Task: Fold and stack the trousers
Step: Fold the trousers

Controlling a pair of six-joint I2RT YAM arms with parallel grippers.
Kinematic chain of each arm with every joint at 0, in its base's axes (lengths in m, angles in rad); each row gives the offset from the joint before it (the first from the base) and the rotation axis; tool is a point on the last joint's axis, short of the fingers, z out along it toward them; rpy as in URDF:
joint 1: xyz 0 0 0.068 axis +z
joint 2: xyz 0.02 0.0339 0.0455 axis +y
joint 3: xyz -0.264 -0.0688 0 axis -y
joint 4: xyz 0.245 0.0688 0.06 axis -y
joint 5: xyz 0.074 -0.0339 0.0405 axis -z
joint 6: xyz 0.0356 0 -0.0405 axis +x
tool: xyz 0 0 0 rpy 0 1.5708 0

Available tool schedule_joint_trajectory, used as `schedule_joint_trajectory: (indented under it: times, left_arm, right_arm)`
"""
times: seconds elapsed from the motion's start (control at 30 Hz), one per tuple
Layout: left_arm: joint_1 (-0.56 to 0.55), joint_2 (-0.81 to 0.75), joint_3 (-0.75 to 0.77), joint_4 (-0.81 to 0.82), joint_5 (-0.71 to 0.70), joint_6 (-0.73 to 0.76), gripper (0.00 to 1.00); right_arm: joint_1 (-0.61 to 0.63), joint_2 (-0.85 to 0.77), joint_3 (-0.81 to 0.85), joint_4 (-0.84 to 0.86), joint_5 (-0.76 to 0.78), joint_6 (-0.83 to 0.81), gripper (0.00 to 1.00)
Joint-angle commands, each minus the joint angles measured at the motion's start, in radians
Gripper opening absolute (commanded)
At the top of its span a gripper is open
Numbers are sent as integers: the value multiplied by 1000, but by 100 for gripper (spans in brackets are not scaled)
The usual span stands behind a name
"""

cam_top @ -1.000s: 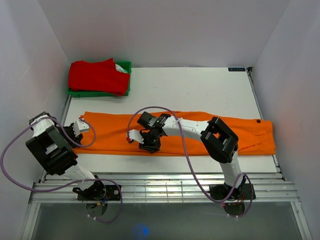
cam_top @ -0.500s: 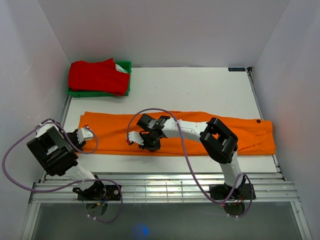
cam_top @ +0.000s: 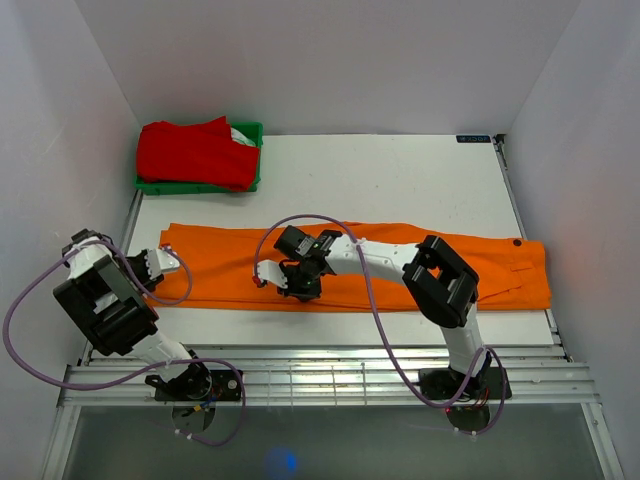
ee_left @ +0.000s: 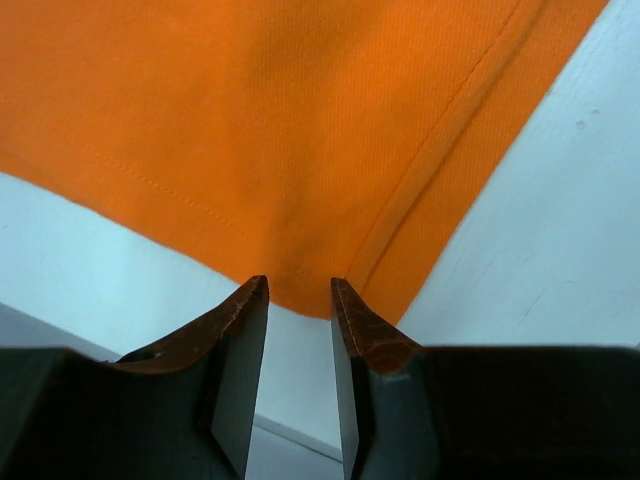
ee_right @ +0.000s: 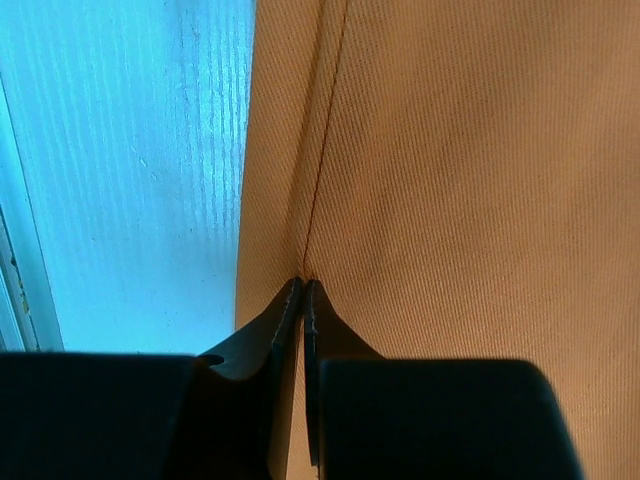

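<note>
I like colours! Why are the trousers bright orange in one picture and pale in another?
Right wrist view: a colour cast washes the trousers pale tan and tints the table blue; left wrist view: vivid orange; top view: table white.

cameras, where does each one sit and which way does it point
Top external: above and behind the robot, looking down at the table; left arm, right arm, left gripper, right gripper, orange trousers, green bin show.
Left wrist: on the left wrist, looking down past its parted fingers at a trouser hem corner.
Right wrist: on the right wrist, looking down past fingers pinched together on a trouser seam.
Shared: all three show the orange trousers.
</note>
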Motion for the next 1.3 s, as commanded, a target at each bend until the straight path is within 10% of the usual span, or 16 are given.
schedule_joint_trajectory:
  times: [0.0, 1.27]
  left_arm:
    - [11, -14, 37, -24, 31, 150, 43]
    - [16, -47, -15, -102, -11, 268, 49]
  right_arm:
    - [-13, -76, 1, -2, -24, 27, 8]
    - [-46, -64, 27, -20, -64, 33, 8]
